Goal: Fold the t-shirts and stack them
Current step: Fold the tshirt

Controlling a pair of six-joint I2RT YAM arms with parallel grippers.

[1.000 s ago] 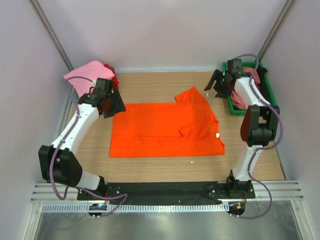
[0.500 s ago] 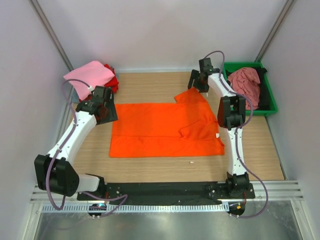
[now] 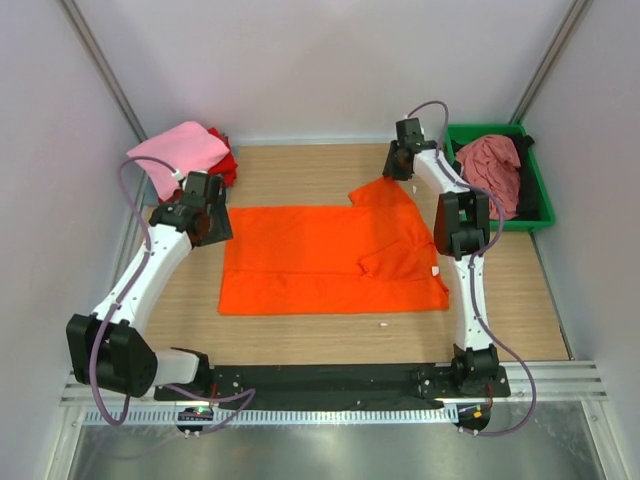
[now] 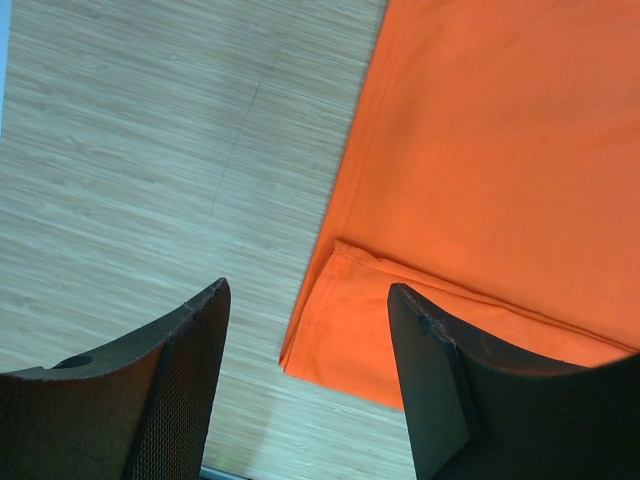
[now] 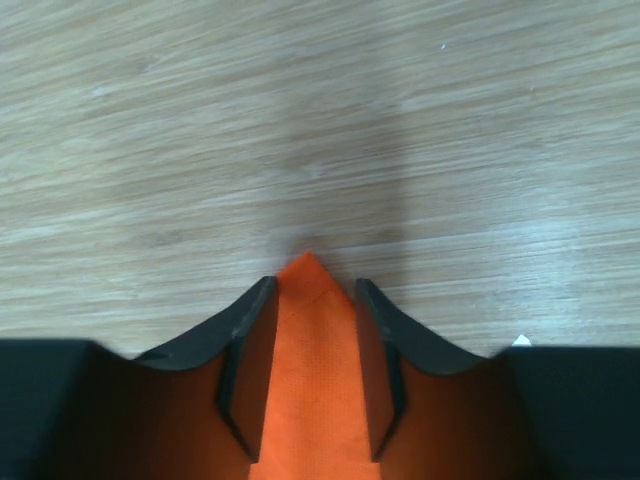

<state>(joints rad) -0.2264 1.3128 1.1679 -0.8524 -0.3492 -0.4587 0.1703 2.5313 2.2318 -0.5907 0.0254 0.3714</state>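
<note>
from above: the orange t-shirt [image 3: 330,262] lies flat mid-table. the left gripper [image 3: 207,218] is at one corner of it and the right gripper [image 3: 398,165] at the far sleeve tip.

left wrist: the fingers [image 4: 175,400] stand wide, with the shirt's corner lying below them and nothing held. closing here would catch nothing.

right wrist: the fingers [image 5: 245,340] are narrow and straddle the cloth's point. i cannot tell whether they pinch it. so little cloth lies between them that it could slip out when lifted.
</note>
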